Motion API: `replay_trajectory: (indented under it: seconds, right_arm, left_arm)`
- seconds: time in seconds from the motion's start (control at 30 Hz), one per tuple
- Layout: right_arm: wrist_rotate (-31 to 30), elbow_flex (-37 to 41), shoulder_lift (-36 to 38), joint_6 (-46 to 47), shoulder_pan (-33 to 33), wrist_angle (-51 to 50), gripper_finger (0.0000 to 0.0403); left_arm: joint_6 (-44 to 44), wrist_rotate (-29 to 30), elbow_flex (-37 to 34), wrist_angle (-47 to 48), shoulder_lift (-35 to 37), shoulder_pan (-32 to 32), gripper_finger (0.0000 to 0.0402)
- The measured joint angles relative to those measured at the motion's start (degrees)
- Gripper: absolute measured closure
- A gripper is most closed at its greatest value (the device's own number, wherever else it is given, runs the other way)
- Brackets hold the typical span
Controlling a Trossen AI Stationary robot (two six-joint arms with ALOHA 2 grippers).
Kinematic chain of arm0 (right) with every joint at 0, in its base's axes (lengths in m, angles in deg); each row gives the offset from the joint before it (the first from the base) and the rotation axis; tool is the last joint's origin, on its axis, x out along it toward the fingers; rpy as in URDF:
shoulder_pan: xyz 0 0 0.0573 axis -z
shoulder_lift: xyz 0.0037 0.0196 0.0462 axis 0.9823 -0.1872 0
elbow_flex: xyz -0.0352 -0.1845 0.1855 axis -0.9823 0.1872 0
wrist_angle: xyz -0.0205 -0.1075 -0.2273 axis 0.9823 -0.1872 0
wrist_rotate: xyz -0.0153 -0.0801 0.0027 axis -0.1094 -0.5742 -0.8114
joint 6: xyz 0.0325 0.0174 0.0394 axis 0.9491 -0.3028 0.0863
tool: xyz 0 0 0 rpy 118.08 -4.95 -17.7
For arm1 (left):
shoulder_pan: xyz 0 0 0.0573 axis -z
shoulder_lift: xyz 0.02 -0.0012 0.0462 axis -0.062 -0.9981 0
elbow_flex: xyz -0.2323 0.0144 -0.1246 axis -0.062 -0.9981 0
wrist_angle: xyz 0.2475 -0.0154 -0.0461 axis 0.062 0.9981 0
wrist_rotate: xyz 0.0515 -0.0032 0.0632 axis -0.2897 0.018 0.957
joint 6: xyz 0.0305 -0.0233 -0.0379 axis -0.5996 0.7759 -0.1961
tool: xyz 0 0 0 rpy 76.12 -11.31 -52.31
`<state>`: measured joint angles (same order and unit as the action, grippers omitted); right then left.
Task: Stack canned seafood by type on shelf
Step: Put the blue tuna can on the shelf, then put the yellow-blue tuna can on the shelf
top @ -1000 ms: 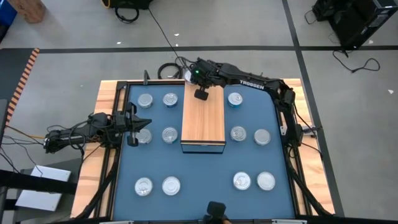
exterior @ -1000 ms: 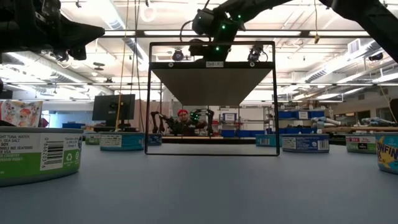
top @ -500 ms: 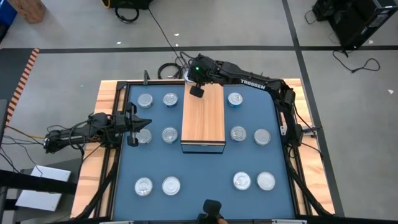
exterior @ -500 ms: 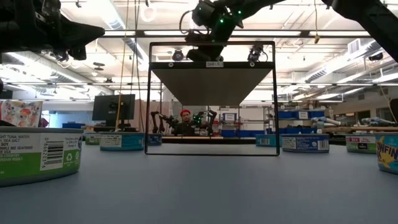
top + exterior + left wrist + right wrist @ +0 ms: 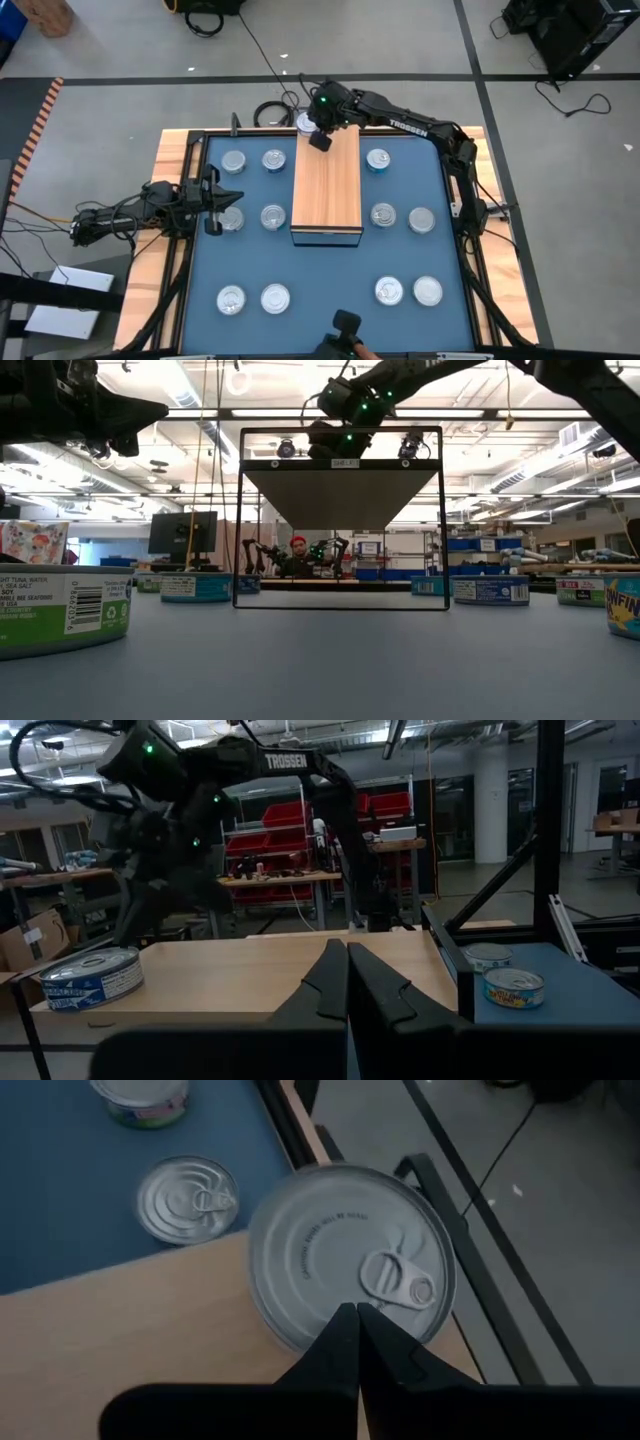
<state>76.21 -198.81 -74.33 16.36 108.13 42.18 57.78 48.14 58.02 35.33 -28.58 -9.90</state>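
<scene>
The shelf (image 5: 326,185) stands mid-table on the blue mat. One silver-lidded can (image 5: 305,122) sits on its far left corner, also seen as the can (image 5: 350,1255) in the right wrist view. My right gripper (image 5: 320,138) is shut and slants down over that can's near rim. Several more cans rest flat on the mat, among them a can (image 5: 274,159) left of the shelf and a can (image 5: 383,214) right of it. My left gripper (image 5: 347,955) waits shut at the table's left edge, touching nothing. My right gripper points its shut fingertips (image 5: 356,1330) down at a slant from the near side, at the near rim of the can's lid (image 5: 330,1295) by the pull tab. I cannot tell whether they touch the lid. The can stands flat on the shelf corner.
The dark table frame (image 5: 455,190) runs round the mat. A dark object with a hand behind it (image 5: 346,322) shows at the near edge. The wooden top of the shelf nearer than the can is bare. Cables lie on the floor beyond the far edge.
My right gripper has gone a little toward the table's far edge over the shelf's far left corner, rolling slightly, still shut. The can on that corner has stayed where it was.
</scene>
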Motion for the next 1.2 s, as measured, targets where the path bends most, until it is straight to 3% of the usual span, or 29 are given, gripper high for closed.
replay_trajectory:
  seconds: [0.8,1.2]
  right_arm:
    - [-2.8,2.6,0.3,2.5,0.4,0.2,0.0396]
    - [-4.9,-2.7,1.5,-0.7,-2.6,-3.1,0.0359]
  left_arm:
    - [0.0,0.0,0.0,0.0,0.0,0.0,0.04]
    - [0.0,0.0,0.0,0.2,0.0,0.0,0.04]
